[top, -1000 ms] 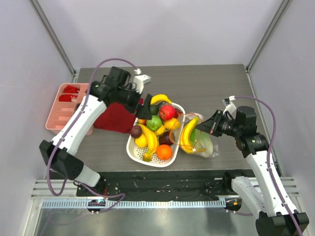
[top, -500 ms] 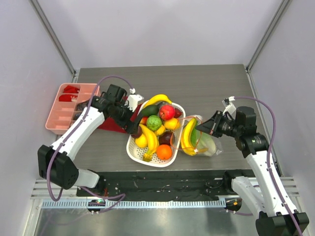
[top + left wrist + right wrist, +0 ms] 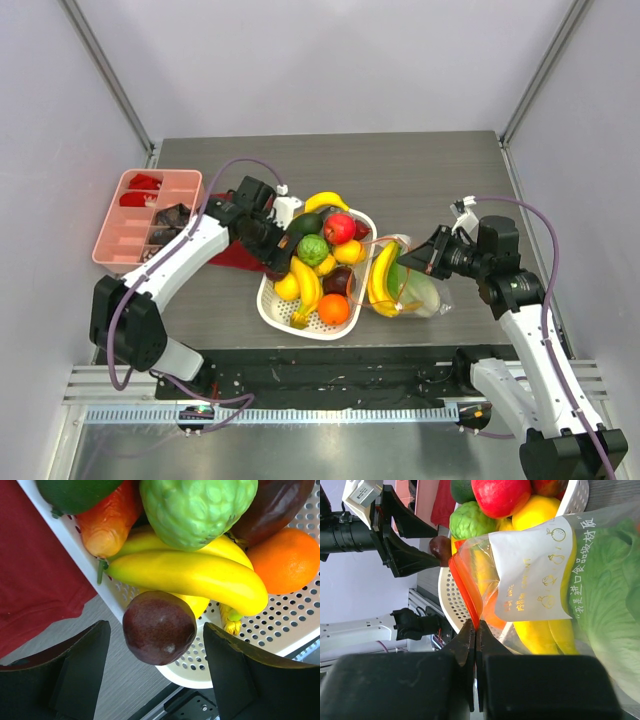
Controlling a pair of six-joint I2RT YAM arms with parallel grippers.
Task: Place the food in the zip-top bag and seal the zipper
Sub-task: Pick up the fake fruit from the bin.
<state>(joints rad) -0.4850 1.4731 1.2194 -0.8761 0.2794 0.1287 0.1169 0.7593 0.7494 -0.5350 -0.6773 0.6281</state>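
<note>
1. Far left of the tabletop (image 3: 430,165): pink tray (image 3: 112,240), with a dark red cloth (image 3: 232,257) beside it.
2. Left end effector (image 3: 156,630) is wide open, one finger on each side of a dark purple fruit (image 3: 159,627) at the white basket (image 3: 272,308) rim. There is a gap on both sides and nothing is gripped.
3. Basket is heaped with bananas (image 3: 305,285), green fruit (image 3: 313,249), apple (image 3: 339,228) and orange (image 3: 333,309).
4. Zip-top bag (image 3: 432,298) lies just right of the basket, with a yellow banana (image 3: 382,275) and cabbage (image 3: 420,290) inside.
5. Right end effector (image 3: 474,626) is pinched shut on the zipper (image 3: 464,585).
</note>
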